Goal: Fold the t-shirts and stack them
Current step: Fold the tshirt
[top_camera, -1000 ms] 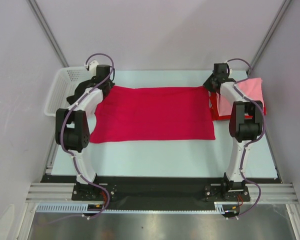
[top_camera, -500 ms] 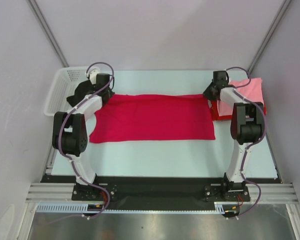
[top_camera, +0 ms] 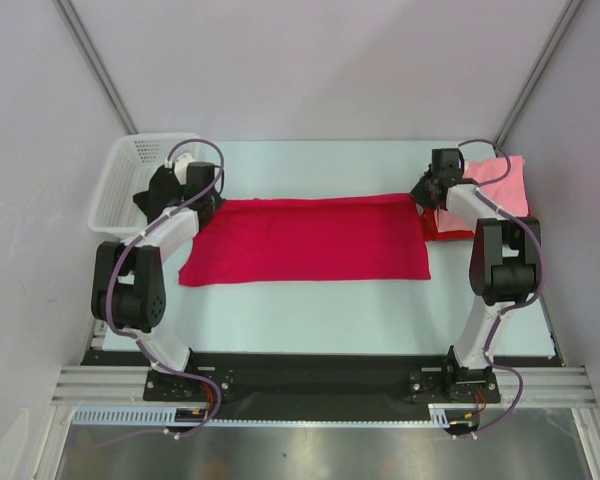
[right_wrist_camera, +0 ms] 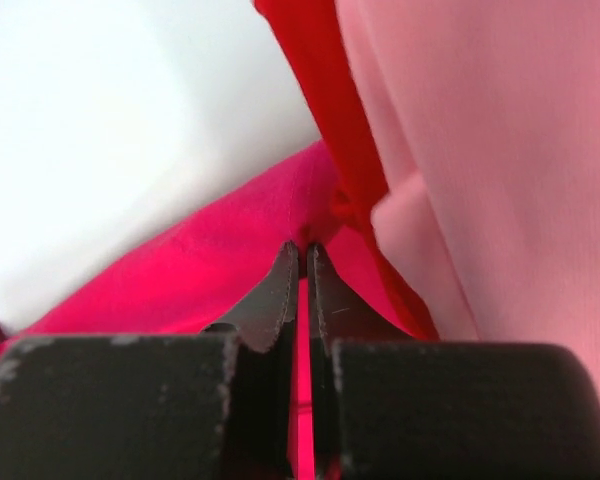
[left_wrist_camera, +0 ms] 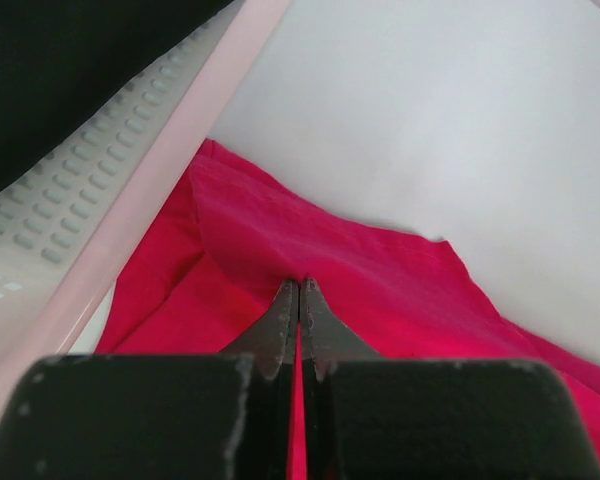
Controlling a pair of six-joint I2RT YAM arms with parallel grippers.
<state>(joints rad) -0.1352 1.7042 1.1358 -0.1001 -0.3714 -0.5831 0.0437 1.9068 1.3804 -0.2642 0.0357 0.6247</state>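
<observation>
A crimson-red t-shirt point(top_camera: 310, 240) lies spread across the middle of the table. My left gripper point(top_camera: 208, 200) is shut on its far left corner point(left_wrist_camera: 310, 260), next to the basket. My right gripper point(top_camera: 420, 193) is shut on its far right corner point(right_wrist_camera: 280, 230). Both corners are lifted and drawn toward me, so the far edge folds over. A folded light pink t-shirt point(top_camera: 500, 185) lies on a folded red one point(top_camera: 442, 230) at the far right, touching the right gripper's side; the pink point(right_wrist_camera: 500, 150) and red point(right_wrist_camera: 325, 90) shirts also show in the right wrist view. A black cloth shows in the basket.
A white plastic basket point(top_camera: 130, 165) stands at the far left corner, its rim point(left_wrist_camera: 100, 200) close beside the left gripper. Grey walls stand to the left, right and back. The black base rail runs along the near table edge.
Both grippers have pulled the far edge of the crimson shirt toward me, so the spread shirt looks shorter front to back. The pink stack has not moved.
</observation>
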